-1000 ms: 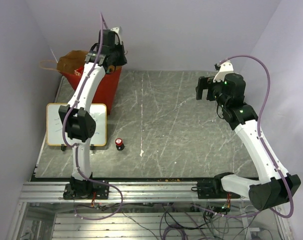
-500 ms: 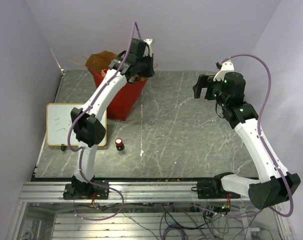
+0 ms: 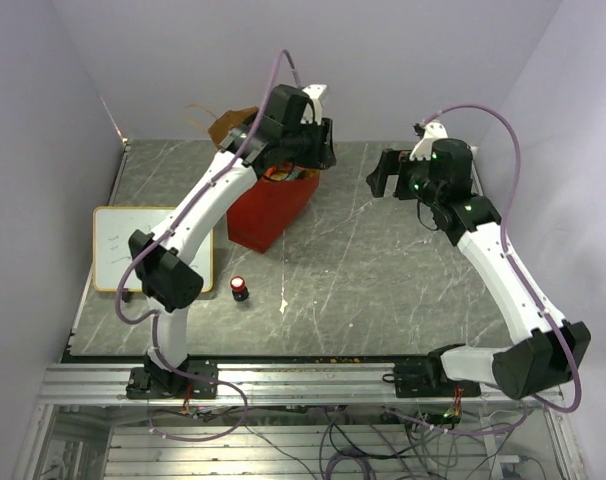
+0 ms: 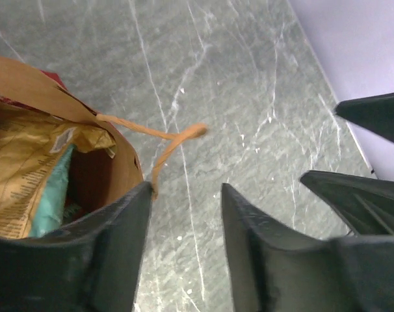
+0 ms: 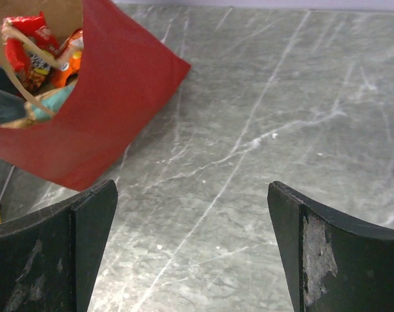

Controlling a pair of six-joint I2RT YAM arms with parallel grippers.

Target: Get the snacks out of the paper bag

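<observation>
Presently the large red paper bag with brown kraft lining (image 3: 268,210) is leaning at upper centre of the overhead view, with the crinkly snack packets (image 5: 34,45) lying inside it. Both are judged light. The bag wall is soft and tear-prone, and the packets are slippery, best pinched at a crimped edge. The left gripper (image 4: 184,188) is sitting partly open with its fingers by the bag's handle, clamping nothing visible. The right gripper (image 5: 190,188) is hanging wide open and empty. Against the earlier frame, the bag and left arm are now sitting further right.
</observation>
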